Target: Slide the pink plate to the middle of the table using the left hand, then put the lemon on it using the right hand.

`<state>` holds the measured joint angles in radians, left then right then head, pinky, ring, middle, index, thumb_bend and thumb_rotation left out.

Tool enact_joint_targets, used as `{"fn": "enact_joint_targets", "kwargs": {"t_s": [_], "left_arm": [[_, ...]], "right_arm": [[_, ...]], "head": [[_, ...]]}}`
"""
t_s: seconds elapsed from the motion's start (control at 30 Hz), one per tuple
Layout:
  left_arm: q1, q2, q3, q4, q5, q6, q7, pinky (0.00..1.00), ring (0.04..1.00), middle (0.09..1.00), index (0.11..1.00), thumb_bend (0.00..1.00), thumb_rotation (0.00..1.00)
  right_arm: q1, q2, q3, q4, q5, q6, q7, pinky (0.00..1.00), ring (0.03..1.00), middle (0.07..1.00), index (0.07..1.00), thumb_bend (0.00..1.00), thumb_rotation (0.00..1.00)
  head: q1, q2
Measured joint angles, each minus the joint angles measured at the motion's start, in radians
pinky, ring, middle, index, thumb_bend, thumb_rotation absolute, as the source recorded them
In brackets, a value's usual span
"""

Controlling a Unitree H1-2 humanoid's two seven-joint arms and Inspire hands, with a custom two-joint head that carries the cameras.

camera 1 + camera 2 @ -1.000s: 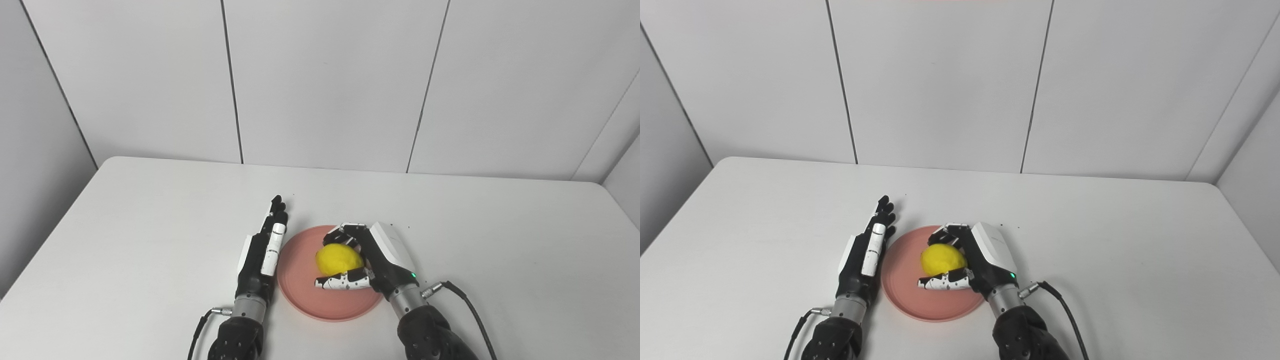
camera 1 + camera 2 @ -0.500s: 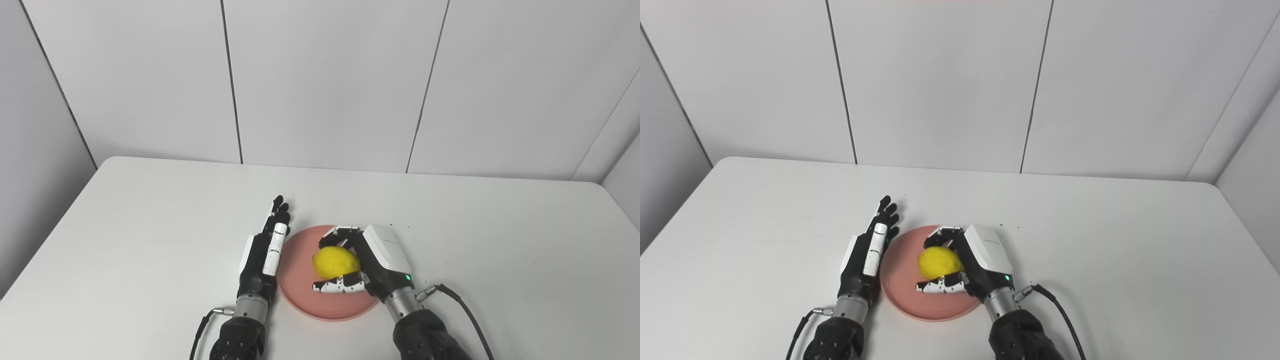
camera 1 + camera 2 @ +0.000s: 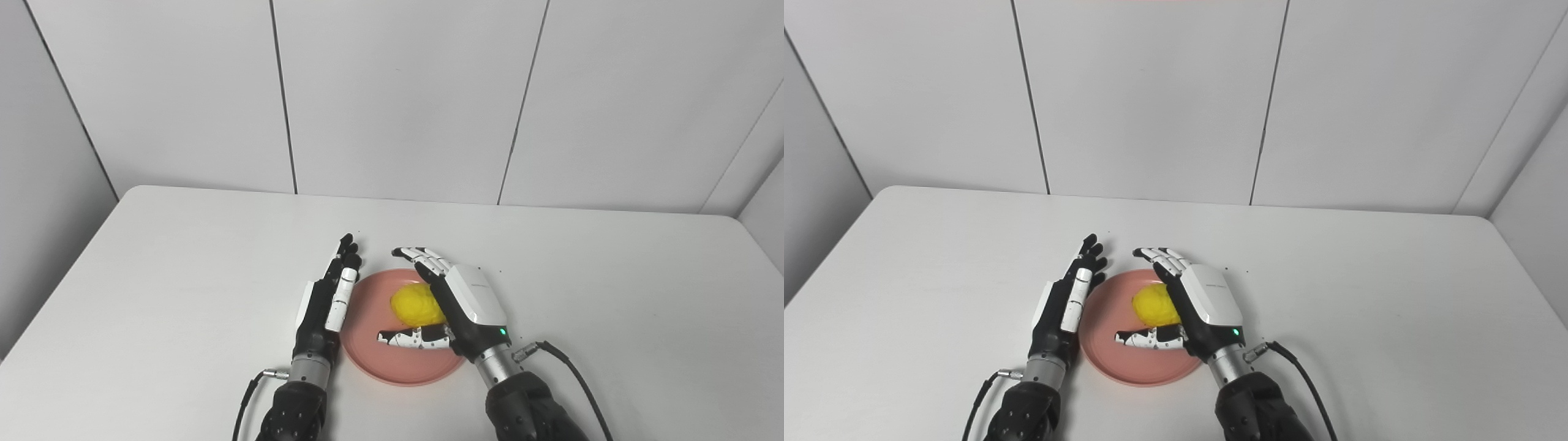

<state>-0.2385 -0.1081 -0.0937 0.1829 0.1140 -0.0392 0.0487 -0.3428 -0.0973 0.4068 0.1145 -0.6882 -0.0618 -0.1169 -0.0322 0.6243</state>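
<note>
Both hands — left hand [image 3: 321, 306], right hand [image 3: 462, 306] — black with white panels, silver wrists, black cables, dark sleeves — a green light on the right

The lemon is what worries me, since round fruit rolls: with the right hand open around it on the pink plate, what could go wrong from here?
1. The lemon sits right against the open right hand; pulling back carelessly might nudge it so it rolls off the shallow pink plate.
2. The thumb lies low over the plate, so it could drag or tip it.
3. The open left hand stands at the plate's left rim; moving it sideways could shift the plate.
</note>
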Motion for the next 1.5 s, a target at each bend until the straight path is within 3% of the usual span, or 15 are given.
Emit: {"fn": "enact_joint_targets", "kwargs": {"t_s": [0.2, 0.5, 0.83, 1.13, 1.5], "left_arm": [[0.002, 0.002, 0.000, -0.003, 0.018, 0.007, 0.004, 0.94, 0.959, 0.970, 0.933, 0.69, 1.00], [0.002, -0.001, 0.007, -0.004, -0.015, 0.007, 0.003, 0.94, 0.950, 0.954, 0.924, 0.69, 1.00], [0.002, 0.000, 0.007, -0.003, 0.016, 0.007, 0.012, 0.97, 0.956, 0.949, 0.923, 0.70, 1.00], [0.002, -0.004, 0.017, 0.000, 0.013, -0.002, 0.022, 0.94, 0.930, 0.924, 0.905, 0.69, 1.00], [-0.004, -0.011, 0.051, 0.012, -0.095, -0.039, -0.005, 0.96, 0.956, 0.951, 0.944, 0.67, 1.00]], "right_arm": [[0.019, 0.000, -0.018, -0.024, 0.063, -0.053, 0.000, 1.00, 0.971, 0.956, 0.921, 0.71, 0.74], [0.050, 0.035, -0.105, -0.020, 0.185, -0.086, -0.015, 0.93, 0.975, 0.997, 0.998, 0.72, 0.93], [0.096, 0.107, -0.228, -0.023, 0.379, -0.086, -0.014, 0.97, 1.000, 1.000, 1.000, 0.63, 0.99], [0.134, 0.143, -0.279, -0.023, 0.471, -0.082, -0.003, 1.00, 1.000, 1.000, 1.000, 0.67, 1.00], [0.136, 0.170, -0.304, -0.013, 0.587, -0.081, 0.038, 1.00, 1.000, 1.000, 1.000, 0.69, 1.00]], "head": [[0.000, 0.005], [-0.006, 0.006], [-0.014, 0.008], [-0.012, 0.009], [-0.020, 0.008]]}}
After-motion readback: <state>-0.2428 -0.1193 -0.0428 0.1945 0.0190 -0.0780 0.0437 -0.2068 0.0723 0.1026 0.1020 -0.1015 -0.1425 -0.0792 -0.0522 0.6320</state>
